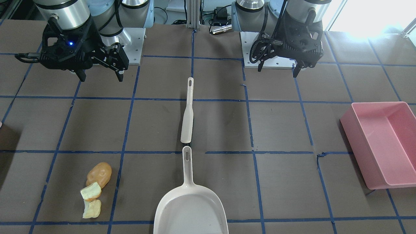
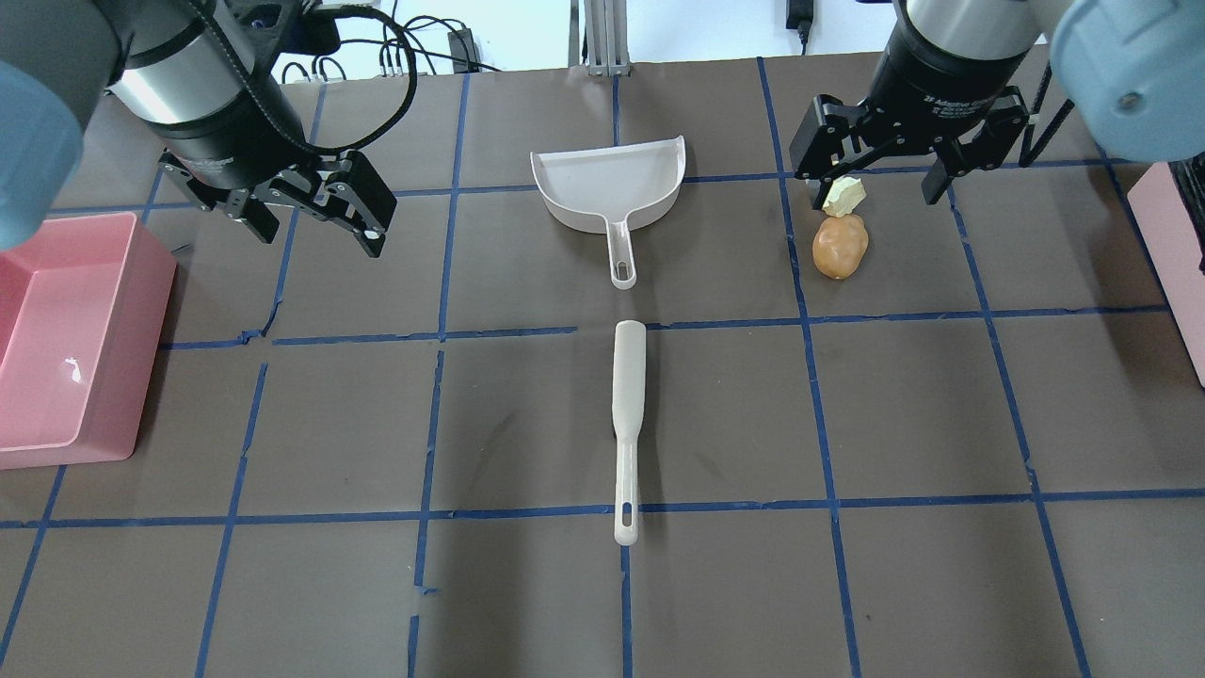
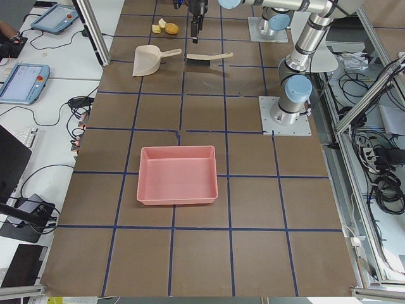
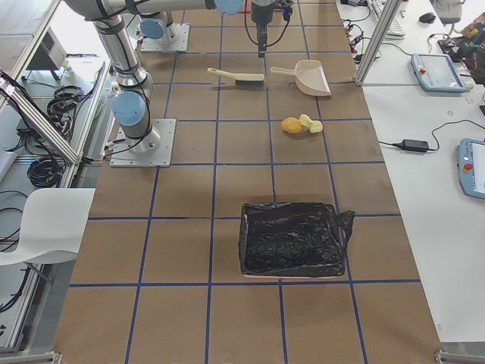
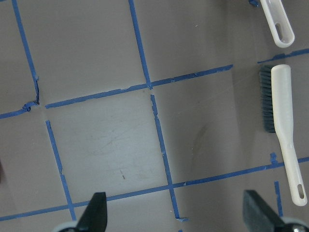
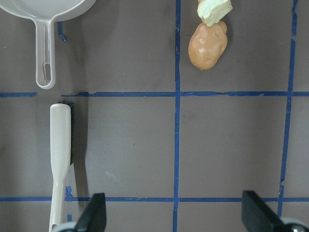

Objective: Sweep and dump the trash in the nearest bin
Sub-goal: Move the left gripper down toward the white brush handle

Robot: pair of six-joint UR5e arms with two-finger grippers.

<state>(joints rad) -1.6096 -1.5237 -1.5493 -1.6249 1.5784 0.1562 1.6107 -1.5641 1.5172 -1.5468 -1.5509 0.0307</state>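
Note:
The trash lies together on the table at my right: an orange-brown lump (image 1: 99, 174) (image 2: 840, 247) (image 6: 207, 44) and two pale yellow-green chunks (image 1: 91, 192) (image 1: 92, 208). In the overhead view only one chunk (image 2: 843, 196) shows, partly behind my right gripper (image 2: 875, 188) (image 1: 101, 77), which hangs open and empty above the table. My left gripper (image 2: 315, 231) (image 1: 278, 71) (image 5: 176, 217) is open too, over bare table. A white dustpan (image 1: 191, 208) (image 2: 610, 184) and a white brush (image 1: 187, 113) (image 2: 628, 428) lie end to end along the table's middle, untouched.
A pink bin (image 1: 383, 143) (image 2: 66, 339) stands at the table's left end. A bin lined with a black bag (image 4: 292, 239) stands at the right end, on the trash's side. Blue tape lines grid the brown tabletop. Monitors and cables sit beyond the far edge.

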